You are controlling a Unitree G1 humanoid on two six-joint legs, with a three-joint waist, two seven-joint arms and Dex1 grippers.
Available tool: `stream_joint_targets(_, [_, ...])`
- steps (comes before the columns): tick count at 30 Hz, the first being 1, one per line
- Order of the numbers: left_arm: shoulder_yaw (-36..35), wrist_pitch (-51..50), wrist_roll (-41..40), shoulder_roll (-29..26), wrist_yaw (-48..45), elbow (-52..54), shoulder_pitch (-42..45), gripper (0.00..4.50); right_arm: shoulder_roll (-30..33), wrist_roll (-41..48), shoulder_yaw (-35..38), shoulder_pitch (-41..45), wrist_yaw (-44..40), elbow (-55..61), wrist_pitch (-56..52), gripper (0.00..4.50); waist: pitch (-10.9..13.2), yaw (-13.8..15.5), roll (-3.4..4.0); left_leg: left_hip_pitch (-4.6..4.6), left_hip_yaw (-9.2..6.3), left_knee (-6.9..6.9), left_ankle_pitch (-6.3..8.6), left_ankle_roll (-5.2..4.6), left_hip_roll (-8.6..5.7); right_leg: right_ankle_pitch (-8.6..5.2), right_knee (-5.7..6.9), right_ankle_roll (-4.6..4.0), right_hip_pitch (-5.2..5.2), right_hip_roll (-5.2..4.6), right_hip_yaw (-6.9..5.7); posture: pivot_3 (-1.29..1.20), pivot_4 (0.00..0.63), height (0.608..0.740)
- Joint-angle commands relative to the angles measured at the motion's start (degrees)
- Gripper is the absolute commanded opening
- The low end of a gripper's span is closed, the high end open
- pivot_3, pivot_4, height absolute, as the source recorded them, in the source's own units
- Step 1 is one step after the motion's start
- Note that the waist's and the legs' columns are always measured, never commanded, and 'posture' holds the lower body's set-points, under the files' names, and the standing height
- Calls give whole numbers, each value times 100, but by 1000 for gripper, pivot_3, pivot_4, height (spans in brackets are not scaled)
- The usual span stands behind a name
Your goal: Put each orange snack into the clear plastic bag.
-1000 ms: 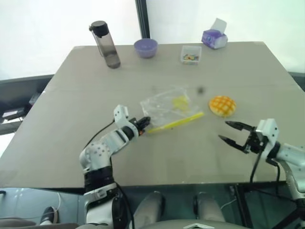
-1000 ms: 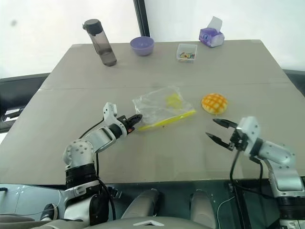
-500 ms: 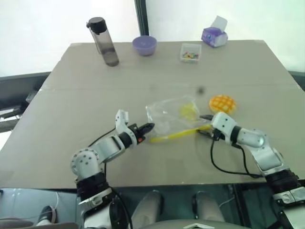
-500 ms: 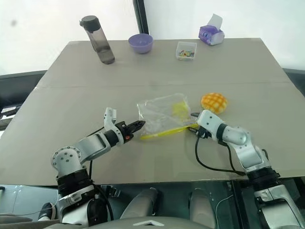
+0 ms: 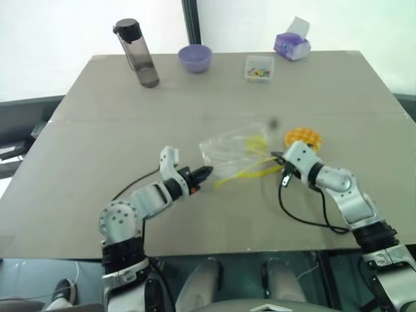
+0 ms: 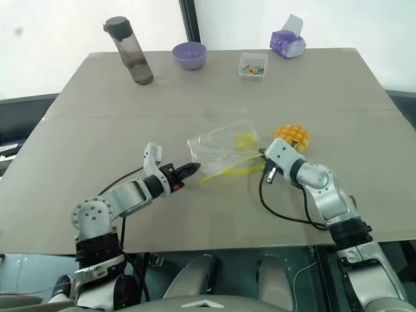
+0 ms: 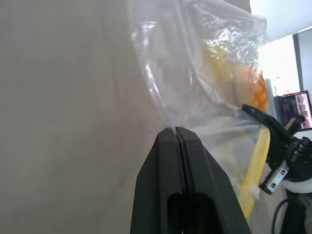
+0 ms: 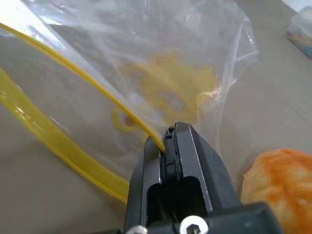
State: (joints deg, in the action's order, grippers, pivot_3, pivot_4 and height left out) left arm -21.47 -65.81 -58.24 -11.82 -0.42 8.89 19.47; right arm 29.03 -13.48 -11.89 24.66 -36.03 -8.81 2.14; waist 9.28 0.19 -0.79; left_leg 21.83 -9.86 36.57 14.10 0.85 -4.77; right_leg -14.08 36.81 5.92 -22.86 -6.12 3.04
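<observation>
The orange snack [image 6: 291, 137], a round bun with a criss-cross top, sits on the grey table [image 6: 97, 130] just behind our right gripper [image 5: 281, 160] and beside the clear plastic bag [image 6: 221, 148], not yet inside it. The bag lies crumpled at mid-table between our two arms, its yellow seal strip [image 5: 244, 172] along the near edge. In the right wrist view our right gripper's fingers are pressed together on one lip of that strip, while the other lip hangs lower, so the mouth has begun to part. In the left wrist view our left gripper [image 5: 203, 173] has its fingers together, pinching the bag's thin film at the opposite corner. We judge the step in hand to be opening the bag. To do it well, we should lift the pinched lip gently up and away from the lower one, keep the left corner anchored so the bag does not slide, and avoid nudging the bun. Farther back stand a dark water bottle [image 6: 125, 48], a purple bowl [image 6: 189, 54], a small clear box of colourful bits [image 6: 253, 66] and a purple tissue pack [image 6: 288, 45]. The bag carries a faint yellow print; no writing is readable on it.
</observation>
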Motion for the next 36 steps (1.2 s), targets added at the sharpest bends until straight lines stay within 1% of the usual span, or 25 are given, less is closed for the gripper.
stream_joint_targets(1, [481,883,684,-365,-642,452,125,1751,-94,80,175,323,122,254,-349,0,1,-38,0,0,0,-1,0,0,0,0,0,0,0,0,0,0,150,740])
stream_joint_targets(2, [655,1165,941,-461,-774,545,149,2244,-178,134,207,410,174,263,-499,0,2,-58,-1,2,0,-3,0,0,0,0,-1,0,-3,0,-1,0,150,740])
stream_joint_targets(3, [867,1460,1245,-600,-919,660,178,2634,-235,101,199,523,235,249,-584,0,3,-70,-2,4,0,-3,0,0,0,0,-2,0,-4,0,0,0,150,740])
stream_joint_targets(7, [1643,2610,2385,-1124,-1504,1094,265,2634,-399,-359,25,1031,640,8,-732,0,4,-99,-2,29,7,-3,-1,0,0,4,1,-6,-37,-1,5,0,150,740])
stream_joint_targets(9, [2177,3147,3081,-1514,-1838,1266,291,2634,-544,-413,-26,1309,759,-171,-790,0,4,-111,-2,37,10,-8,-1,1,3,7,2,-9,-50,0,7,0,150,740])
stream_joint_targets(11, [2833,3687,3943,-1991,-2110,1464,346,2634,-777,-430,-43,1697,907,-456,-911,0,4,-124,-2,46,13,-14,-2,3,4,8,4,-11,-65,1,10,0,150,740])
stream_joint_targets(15, [3384,4178,4903,-2397,-2292,1464,362,2634,-887,-662,-189,2129,1145,-988,-697,0,10,-142,6,71,15,-17,-3,3,4,10,4,-13,-92,1,14,0,150,740])
stream_joint_targets(22, [3655,4849,6259,-2842,-2335,1159,85,2634,-924,-684,-287,2321,1212,-1346,-359,0,12,-195,11,95,10,-18,-3,2,4,10,4,-13,-116,2,9,0,150,740])
stream_joint_targets(25, [3627,5110,6729,-2887,-2237,959,71,2634,-929,-651,-304,2277,1147,-1306,-294,0,13,-244,11,95,9,-17,-4,2,4,10,10,-13,-116,3,9,0,150,740])
stream_joint_targets(30, [3451,5132,6879,-2690,-2251,668,51,2634,-981,-651,-332,2199,1091,-1096,-335,0,13,-270,12,94,9,-14,-5,4,4,10,21,-13,-118,3,9,0,150,740])
stream_joint_targets(33, [3464,5257,6939,-2623,-2334,546,44,2634,-1007,-655,-342,2170,1067,-1002,-386,0,13,-276,12,94,9,-13,-6,5,4,10,27,-13,-121,5,9,0,150,740])
stream_joint_targets(36, [3505,5391,6834,-2476,-2504,570,50,2634,-1037,-661,-355,2136,1044,-915,-455,0,13,-269,12,94,8,-9,-7,6,4,10,30,-13,-121,4,9,0,150,740])
